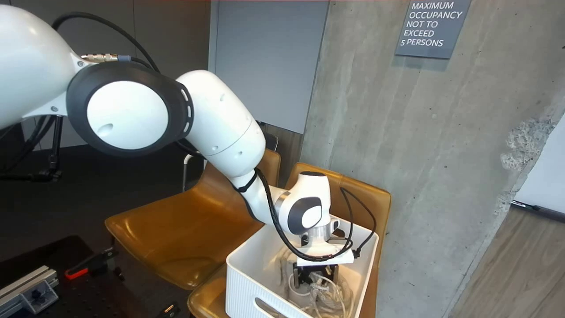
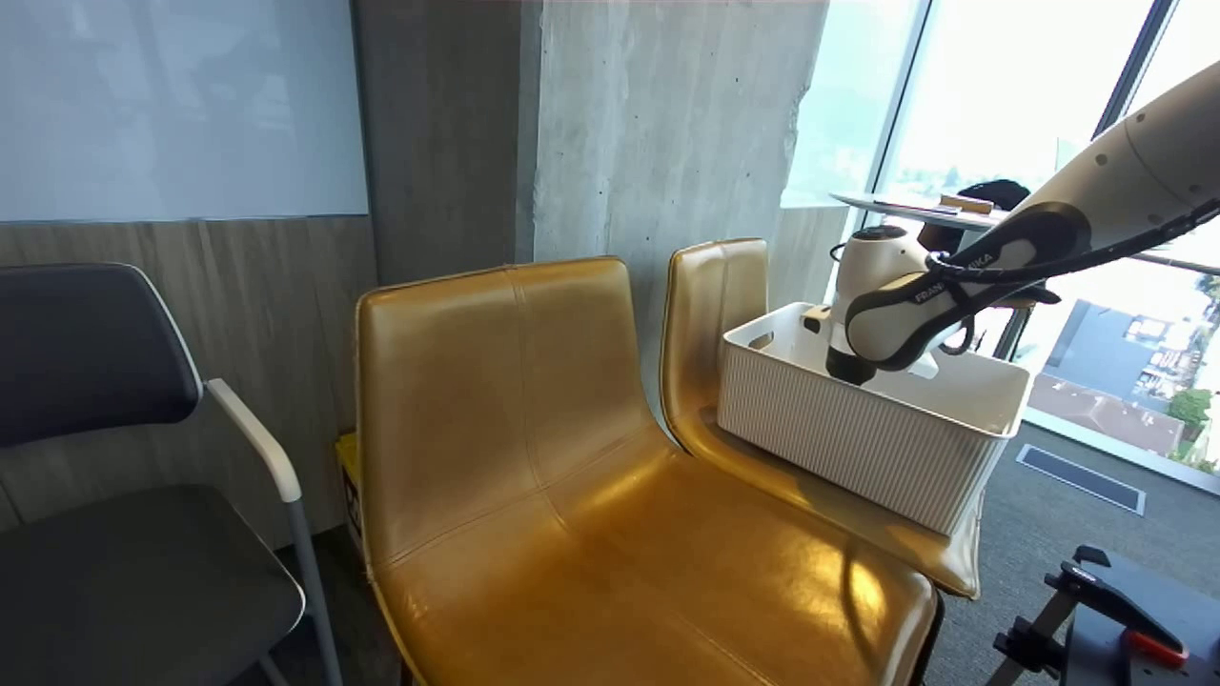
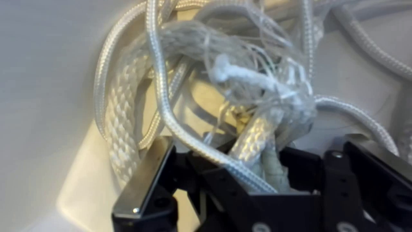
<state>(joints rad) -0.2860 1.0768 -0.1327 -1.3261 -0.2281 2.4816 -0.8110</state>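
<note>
My gripper [image 3: 257, 151] reaches down inside a white ribbed bin [image 1: 260, 282]. In the wrist view its jaws have closed beside the thick, braided white rope [image 3: 254, 138]. Just above the jaws the rope is frayed, with loose fibres and a stiff pale end. A thinner white cord [image 3: 164, 100] crosses over one finger; whether it is pinched I cannot tell. The rope pile [image 1: 326, 296] also shows beneath the gripper in an exterior view. Elsewhere the wall of the bin [image 2: 839, 438] hides the fingers.
The bin stands on the seat of a tan leather chair [image 1: 382, 194], close to a concrete wall [image 1: 423, 145]. Beside it is another tan chair [image 2: 591, 514]. A red-and-black clamp [image 1: 90, 265] is on a dark table. A grey chair [image 2: 114, 534] stands farther away.
</note>
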